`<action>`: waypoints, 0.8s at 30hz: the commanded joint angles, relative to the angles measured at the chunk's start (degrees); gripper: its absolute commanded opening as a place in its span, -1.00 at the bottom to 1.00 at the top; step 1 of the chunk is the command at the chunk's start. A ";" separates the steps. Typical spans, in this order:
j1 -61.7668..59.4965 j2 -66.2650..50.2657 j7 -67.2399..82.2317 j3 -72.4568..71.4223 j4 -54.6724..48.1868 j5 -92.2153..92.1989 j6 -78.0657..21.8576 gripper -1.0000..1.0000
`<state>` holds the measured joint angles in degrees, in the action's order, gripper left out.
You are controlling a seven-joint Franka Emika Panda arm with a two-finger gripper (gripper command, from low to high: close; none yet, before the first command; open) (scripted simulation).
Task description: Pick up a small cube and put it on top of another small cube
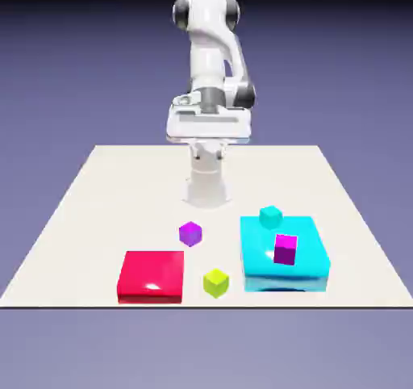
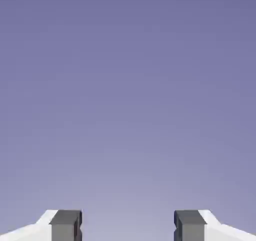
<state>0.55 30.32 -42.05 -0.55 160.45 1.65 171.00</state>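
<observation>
My gripper is spread wide, the two grey fingertips far apart with nothing between them, only plain blue-violet backdrop ahead in the hand view. In the exterior view my hand sits high above the table, well apart from every cube. The violet-purple cube rests on the table; at its 3 o'clock the small teal cube touches the far edge of the big cyan block, which carries a magenta cube. A yellow-green cube lies at its 5 o'clock, a flat red block at 7 o'clock
</observation>
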 commanded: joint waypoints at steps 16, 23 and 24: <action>-1.86 -31.05 5.39 -7.25 -7.35 21.81 -39.87 0.00; -2.51 -41.93 7.28 -9.80 -9.92 29.46 -53.85 0.00; -2.86 -44.00 5.84 -8.76 -9.40 31.60 -51.58 0.00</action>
<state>-2.31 -13.68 -36.21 -9.31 151.05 33.24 119.42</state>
